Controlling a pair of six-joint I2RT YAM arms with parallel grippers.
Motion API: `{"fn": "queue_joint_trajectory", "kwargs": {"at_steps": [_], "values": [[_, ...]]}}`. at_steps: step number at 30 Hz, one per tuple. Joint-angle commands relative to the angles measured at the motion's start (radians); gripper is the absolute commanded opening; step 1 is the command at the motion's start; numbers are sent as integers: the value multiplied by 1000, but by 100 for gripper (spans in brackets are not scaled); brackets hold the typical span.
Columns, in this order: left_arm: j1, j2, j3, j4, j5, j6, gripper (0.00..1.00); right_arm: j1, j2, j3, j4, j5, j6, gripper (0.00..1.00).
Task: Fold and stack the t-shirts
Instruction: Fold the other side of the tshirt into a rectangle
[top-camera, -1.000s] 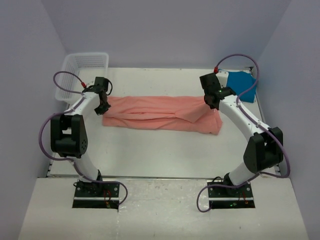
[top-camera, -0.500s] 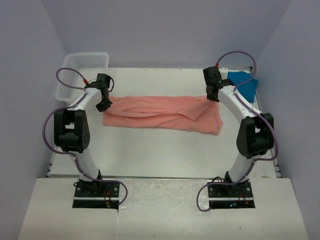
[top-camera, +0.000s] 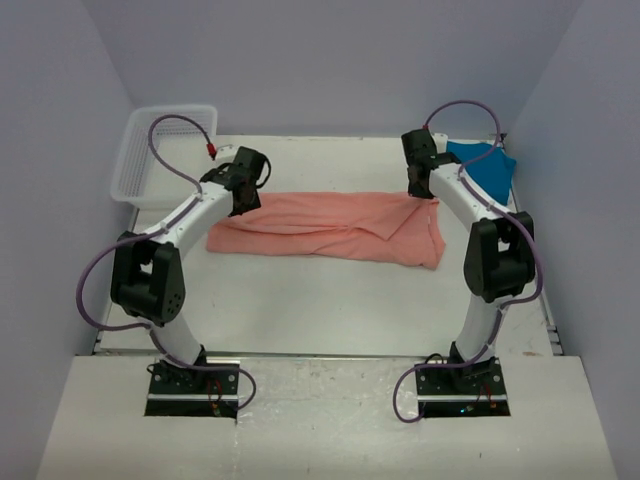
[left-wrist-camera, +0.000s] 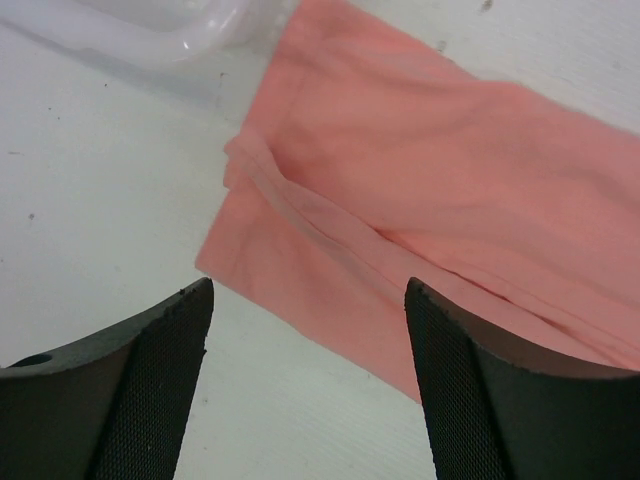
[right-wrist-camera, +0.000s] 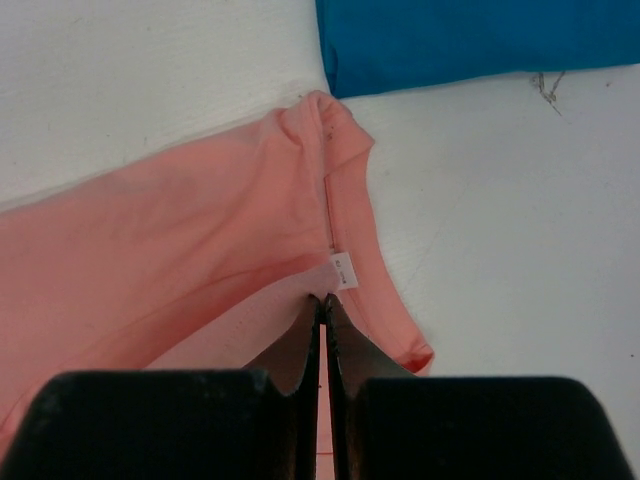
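Note:
The salmon-pink t-shirt (top-camera: 320, 225) lies folded into a long strip across the middle of the table. My left gripper (top-camera: 242, 197) hovers open over its left end (left-wrist-camera: 450, 190), with only table and cloth edge showing between the fingers (left-wrist-camera: 308, 290). My right gripper (top-camera: 422, 190) is at the strip's far right corner. Its jaws (right-wrist-camera: 325, 300) are shut on the collar just below the white neck label (right-wrist-camera: 345, 268). The teal-blue t-shirt (top-camera: 485, 165) lies folded at the far right, just beyond the pink collar (right-wrist-camera: 470, 40).
A white mesh basket (top-camera: 165, 130) stands at the far left corner, and its rim (left-wrist-camera: 170, 30) shows close to the pink shirt's left end. Purple walls close in the table on three sides. Both arms' cables loop above the far edge.
My left gripper has opened, let go of the pink shirt's left end and swung right and toward the back. The right gripper has shifted slightly toward the back, still shut.

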Motion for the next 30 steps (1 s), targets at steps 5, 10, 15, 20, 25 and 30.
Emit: {"fn": "queue_joint_trajectory", "kwargs": {"at_steps": [5,10,15,20,25,30], "values": [[-70,-103,-7,-18,-111,16,78,-18,32,94,7,-7,-23,0],[-70,-86,-56,28,-3,23,76,-35,72,163,-18,-38,-28,0],[-70,-70,-60,39,35,25,75,-59,169,328,-65,-104,-56,28],[-72,-109,-73,54,57,50,74,-58,132,370,-42,-124,-92,69],[-75,-103,-87,74,120,62,71,-38,-96,160,31,-325,-65,69],[-92,-73,-101,97,195,63,14,-4,-212,-32,90,-313,-56,37]]}}
